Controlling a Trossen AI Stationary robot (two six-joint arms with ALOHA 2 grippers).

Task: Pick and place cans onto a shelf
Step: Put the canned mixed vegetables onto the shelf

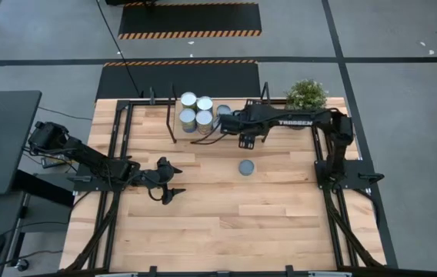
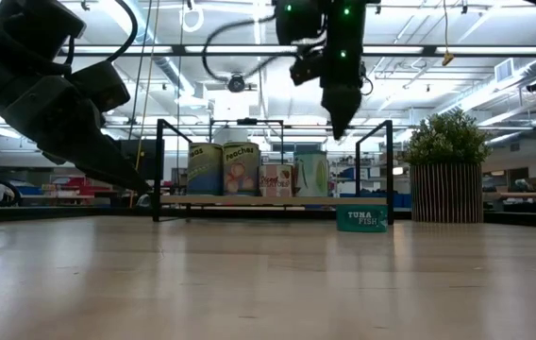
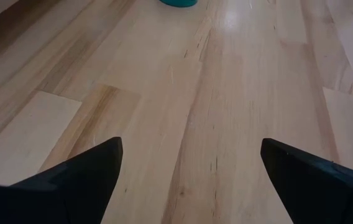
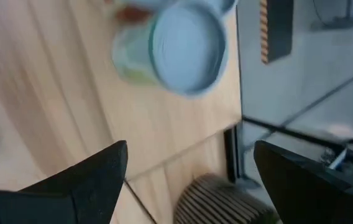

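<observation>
We note the right pincer [image 1: 224, 121] spread, empty, above the shelf [image 2: 268, 199], cans [image 1: 196, 112] just beside it. Risk: descending there topples them. Tuna can [image 1: 246, 167] lies ahead of the wide-open, empty left pincer [image 1: 174, 192].

In the low view you can read "TUNA FISH" in white on the flat teal can [image 2: 361, 219] standing on the table just in front of the shelf's right end. One can on the shelf [image 2: 241, 169] reads "Peaches". In the high view, the right arm [image 1: 295, 121] bears white lettering "TROSSEN".
</observation>
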